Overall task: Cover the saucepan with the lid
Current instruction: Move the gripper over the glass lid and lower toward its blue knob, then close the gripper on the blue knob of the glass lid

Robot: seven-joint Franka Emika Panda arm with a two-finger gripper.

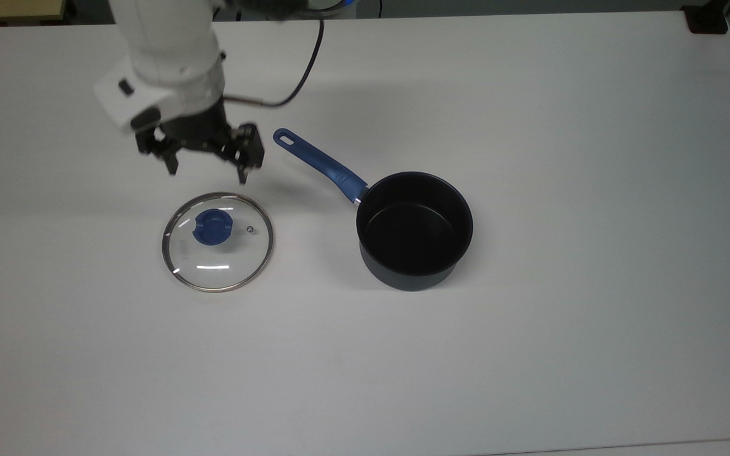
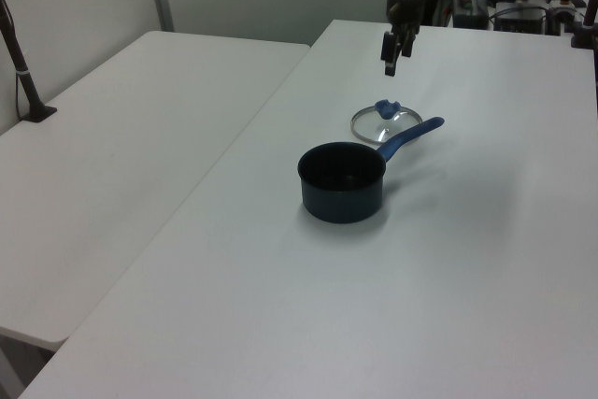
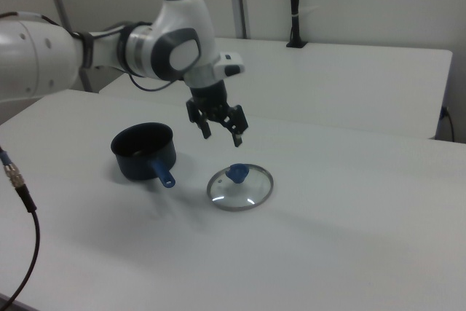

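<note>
Overhead, the end effector hangs with its two black fingers spread wide and nothing between them. It points downward from a white arm that reaches in from the top view's upper edge, trailing a dark cable. In the right view the end effector floats clear above the desk, not touching anything.

Just below it in the top view lies the lid, a clear glass disc with a thin metal rim, flat on the desk. Its blue knob faces up, beside a small steam vent. The right view puts the lid under the end effector and a little toward the right view's right, with open air between them. In the left view the end effector hangs above the lid.

Toward the top view's right stands the saucepan, upright and uncovered, black inside. Its long blue handle slants up toward the end effector, the loop end near the closer finger. The lid and the saucepan sit apart on the desk.
</note>
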